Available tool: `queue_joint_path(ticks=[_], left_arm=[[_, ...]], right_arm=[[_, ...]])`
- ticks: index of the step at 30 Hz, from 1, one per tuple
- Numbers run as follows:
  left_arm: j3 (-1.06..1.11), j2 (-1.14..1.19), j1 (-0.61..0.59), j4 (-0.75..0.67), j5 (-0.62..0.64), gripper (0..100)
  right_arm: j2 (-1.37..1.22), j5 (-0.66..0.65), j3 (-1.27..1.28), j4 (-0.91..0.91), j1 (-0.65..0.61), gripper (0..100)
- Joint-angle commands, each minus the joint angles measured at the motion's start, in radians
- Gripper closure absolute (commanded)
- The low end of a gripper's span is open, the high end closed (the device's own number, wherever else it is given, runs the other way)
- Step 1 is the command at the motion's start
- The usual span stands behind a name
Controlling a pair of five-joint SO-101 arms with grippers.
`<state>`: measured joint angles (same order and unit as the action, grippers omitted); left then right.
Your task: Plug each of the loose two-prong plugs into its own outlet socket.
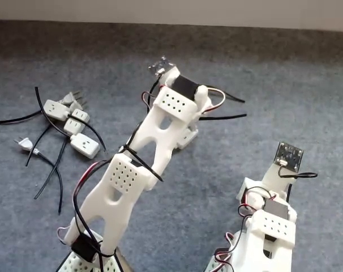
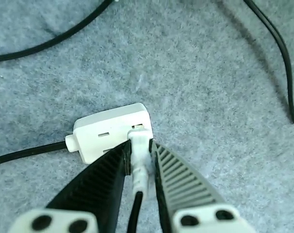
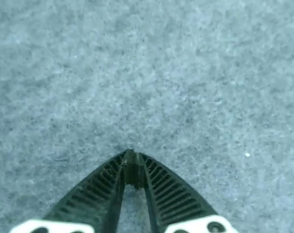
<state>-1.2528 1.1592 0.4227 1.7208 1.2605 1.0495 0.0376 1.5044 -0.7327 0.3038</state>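
On the grey carpet point(image 1: 284, 73), high view: left arm stretched out over a white outlet block point(image 1: 187, 137); further outlet blocks point(image 1: 84, 145) clustered well apart among black cords; one loose plug point(image 1: 25, 144) near them. Left wrist view: left gripper point(image 2: 139, 145) clamped on a white two-prong plug point(image 2: 139, 162), its nose against the block's socket face. Right wrist view: right gripper point(image 3: 132, 165), jaws together, above carpet.

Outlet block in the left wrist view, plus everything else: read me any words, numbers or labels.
None readable. The outlet block and the plug in the jaws of the left gripper are plain white; the circuit board on the right arm is too small to read.
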Motion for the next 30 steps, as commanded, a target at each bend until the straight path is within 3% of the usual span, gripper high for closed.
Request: queue_joint_path(ticks=[1,8,14,20,24,30], left_arm=[[0.085,0.031,-0.036,0.043,0.005,99],[0.232,0.002,-0.084,0.046,-0.002,99],[0.421,-0.148,-0.16,0.043,-0.104,99],[0.449,-0.228,-0.185,0.043,-0.298,98],[0.452,-0.283,-0.182,0.043,-0.434,90],[0.453,-0.346,-0.173,0.043,-0.738,79]], right_arm=[[0.012,0.005,-0.002,0.021,-0.01,99.1],[0.012,0.005,-0.002,0.021,-0.01,99.1],[0.01,0.005,-0.002,0.041,-0.01,99.1],[0.01,0.005,-0.002,0.041,-0.01,99.1],[0.01,0.005,-0.001,0.041,-0.01,99.0],[0.008,0.005,-0.001,0.041,-0.01,99.0]])
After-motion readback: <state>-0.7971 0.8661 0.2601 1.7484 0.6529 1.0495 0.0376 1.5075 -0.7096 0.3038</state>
